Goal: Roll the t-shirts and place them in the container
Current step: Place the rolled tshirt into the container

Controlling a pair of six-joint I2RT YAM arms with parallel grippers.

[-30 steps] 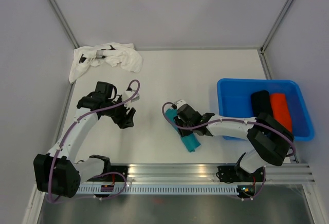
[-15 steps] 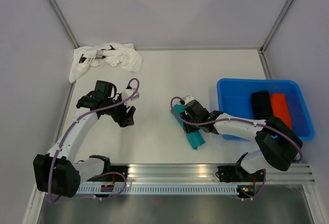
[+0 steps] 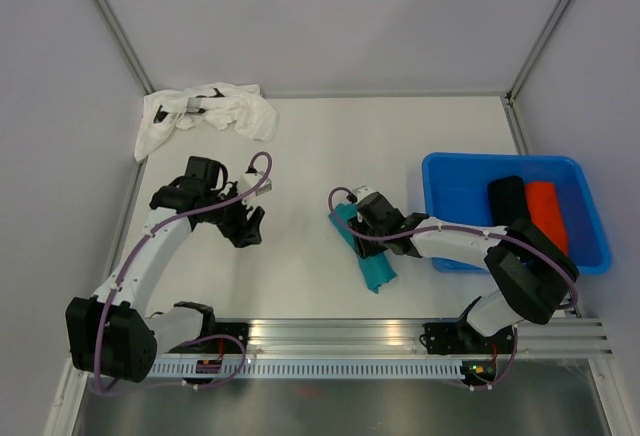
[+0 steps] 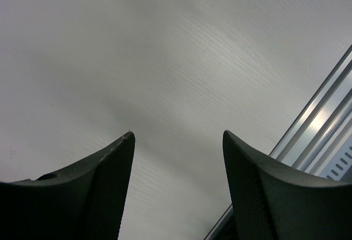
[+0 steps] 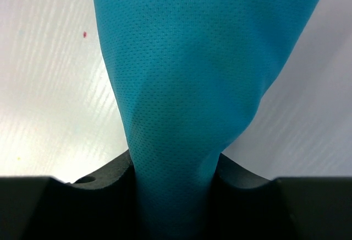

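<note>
White table (image 3: 400, 146) boxed by 3 pale, perhaps fabric, walls (image 3: 330, 16).

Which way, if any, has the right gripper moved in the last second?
Yes. The right gripper, shut on the teal shirt, has shifted slightly right, toward the blue tub.

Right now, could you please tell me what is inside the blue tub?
A rolled black t-shirt and a rolled orange-red t-shirt lie side by side in the right half of the blue tub. The right arm covers its near edge, hiding anything there.
</note>
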